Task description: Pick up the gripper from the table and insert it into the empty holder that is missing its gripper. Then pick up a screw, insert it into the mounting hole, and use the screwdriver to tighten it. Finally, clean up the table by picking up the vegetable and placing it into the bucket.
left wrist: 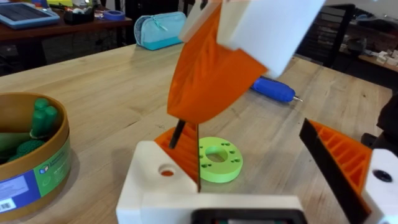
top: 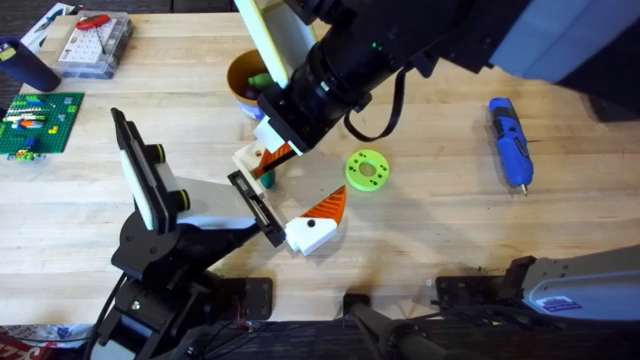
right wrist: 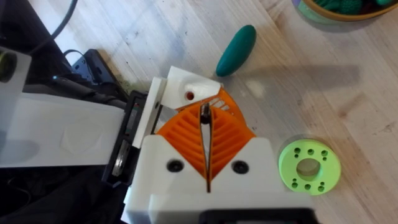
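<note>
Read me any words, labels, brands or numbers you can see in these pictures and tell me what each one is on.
No text can be read.
The bucket carries a blue label and a white barcode sticker: print too small to read.
The screwdriver, the green disc and the white gripper parts bear no visible markings.

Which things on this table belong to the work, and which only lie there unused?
Belonging to the work:
- blue screwdriver
- yellow bucket
- green vegetable
- screw held by the right hand

Only lying there:
- green disc
- parts box
- brick plate
</note>
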